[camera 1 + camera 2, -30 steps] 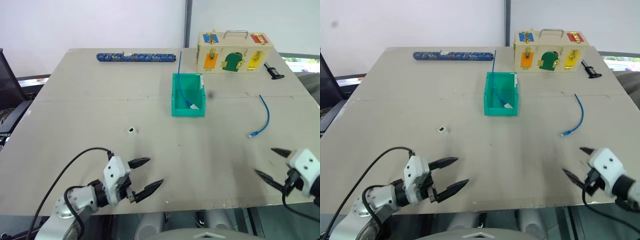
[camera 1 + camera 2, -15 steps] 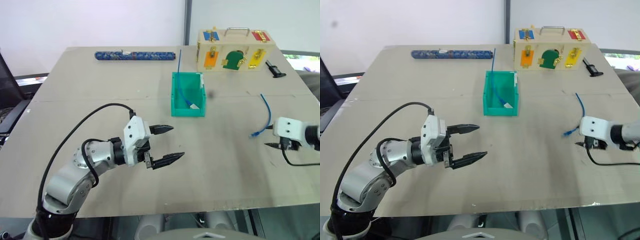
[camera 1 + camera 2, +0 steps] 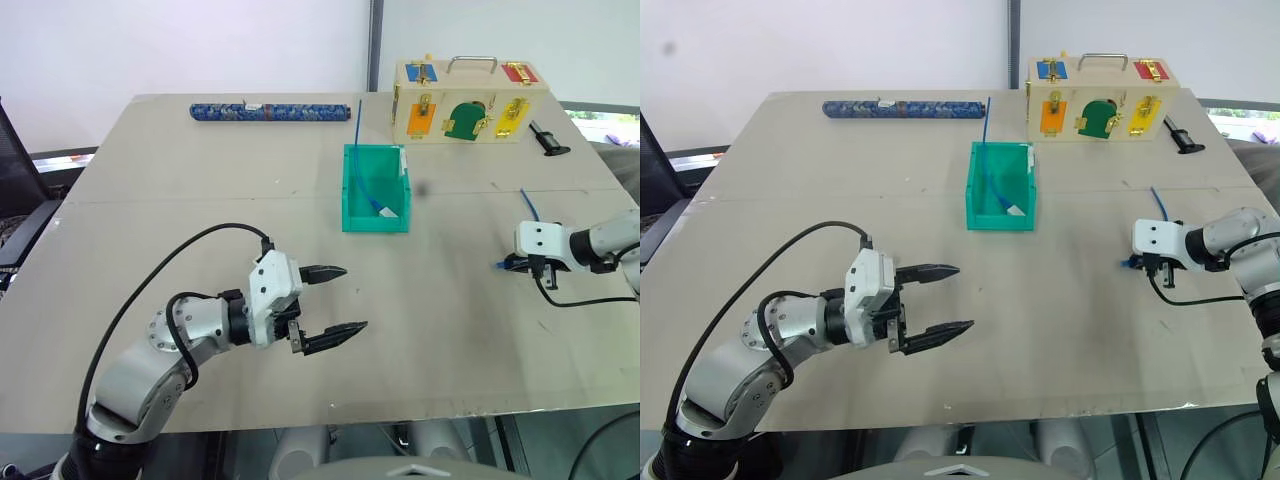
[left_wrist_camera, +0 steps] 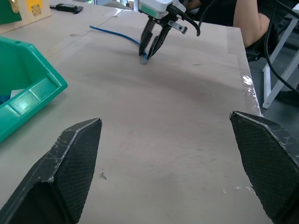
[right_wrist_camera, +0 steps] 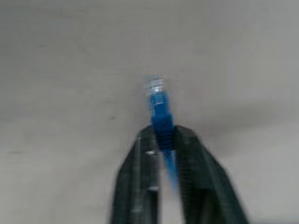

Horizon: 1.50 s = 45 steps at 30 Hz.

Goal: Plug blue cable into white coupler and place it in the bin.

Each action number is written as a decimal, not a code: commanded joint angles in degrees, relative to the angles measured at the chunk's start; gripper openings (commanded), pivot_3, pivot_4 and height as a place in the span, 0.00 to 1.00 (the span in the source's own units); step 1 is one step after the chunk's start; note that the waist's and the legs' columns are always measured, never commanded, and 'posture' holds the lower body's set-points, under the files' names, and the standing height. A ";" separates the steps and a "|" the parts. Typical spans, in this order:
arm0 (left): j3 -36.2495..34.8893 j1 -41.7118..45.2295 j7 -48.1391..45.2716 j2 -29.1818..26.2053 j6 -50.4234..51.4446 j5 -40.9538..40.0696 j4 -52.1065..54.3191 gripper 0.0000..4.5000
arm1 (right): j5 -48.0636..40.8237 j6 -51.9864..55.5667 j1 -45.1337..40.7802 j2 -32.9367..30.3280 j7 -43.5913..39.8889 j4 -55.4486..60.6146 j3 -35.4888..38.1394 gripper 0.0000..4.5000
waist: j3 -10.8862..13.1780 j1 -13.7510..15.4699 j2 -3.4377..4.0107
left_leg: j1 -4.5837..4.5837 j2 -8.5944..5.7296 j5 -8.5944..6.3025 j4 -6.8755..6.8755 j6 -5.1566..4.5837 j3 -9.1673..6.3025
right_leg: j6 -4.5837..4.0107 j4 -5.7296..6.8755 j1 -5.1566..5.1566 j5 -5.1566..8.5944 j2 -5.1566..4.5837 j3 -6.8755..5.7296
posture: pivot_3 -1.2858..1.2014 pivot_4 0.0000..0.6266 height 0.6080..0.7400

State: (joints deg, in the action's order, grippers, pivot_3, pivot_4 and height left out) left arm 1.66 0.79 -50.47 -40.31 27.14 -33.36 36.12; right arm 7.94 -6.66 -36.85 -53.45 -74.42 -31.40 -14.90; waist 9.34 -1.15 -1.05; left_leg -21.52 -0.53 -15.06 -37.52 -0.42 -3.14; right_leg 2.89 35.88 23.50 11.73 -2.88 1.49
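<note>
Right pincer is pressed together on the blue cable, pinching it just behind its clear plug, which sticks out past the fingertips and points at the surface. From the head views this pincer sits low at the right side of the surface, and the rest of the cable curves away from it toward the far edge. The left wrist view shows the same pincer tilted down with the plug end at the surface; whether the plug touches it I cannot tell.

Left pincer hangs over the near middle of the surface with its two black fingers spread wide and nothing between them, well apart from the cable.

The bin stands farther back, near the middle, between the two arms and apart from both. A second, straighter thin blue cable leans into it. Behind it on the right stands a pale wooden box, and a dark-blue patterned roll lies along the far edge.
</note>
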 commanded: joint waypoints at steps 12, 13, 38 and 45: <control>-1.43 -2.31 1.70 0.30 -3.01 4.89 -5.03 1.00 | -5.34 43.51 -3.03 19.05 1.62 38.13 -11.03 0.03 | 0.10 0.34 0.20 | -0.19 0.11 0.00 0.05 0.01 -0.33 | 0.17 0.07 0.20 -0.12 0.14 -0.23 | 0.52 0.24 1.00; -1.13 -2.27 1.52 -0.06 -3.09 5.62 -5.47 1.00 | -3.61 41.76 -3.63 20.68 2.94 36.94 -13.22 0.03 | 0.10 0.56 0.20 | -0.21 0.07 0.00 0.05 0.01 -0.34 | 0.17 0.06 0.19 -0.12 0.12 -0.24 | 0.52 0.24 1.00; 13.91 17.95 -7.19 3.22 -9.03 20.57 -27.55 1.00 | -25.43 29.98 42.27 13.67 15.76 73.00 26.44 0.97 | 0.11 0.34 0.19 | -0.28 -0.20 0.00 0.05 0.00 -0.47 | 0.25 0.05 0.13 -0.09 -0.12 -0.39 | 0.52 0.24 1.00; 19.71 21.55 -10.02 6.17 -16.91 26.94 -37.58 0.59 | -24.17 31.64 48.86 14.17 23.50 78.82 27.12 0.99 | 0.05 0.49 0.13 | -0.15 -0.15 0.01 -0.02 -0.01 -0.39 | 0.40 0.09 0.03 0.00 -0.04 -0.29 | 0.52 0.24 1.00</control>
State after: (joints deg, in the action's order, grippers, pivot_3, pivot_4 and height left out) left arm 20.07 22.35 -59.07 -34.19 12.31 -7.87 -0.38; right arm -16.22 24.91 11.99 -39.48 -52.85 44.76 11.27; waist 9.40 -0.66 -0.92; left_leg -21.68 -0.68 -15.05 -37.54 -0.43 -3.54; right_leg 3.15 35.97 23.53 11.64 -2.93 1.19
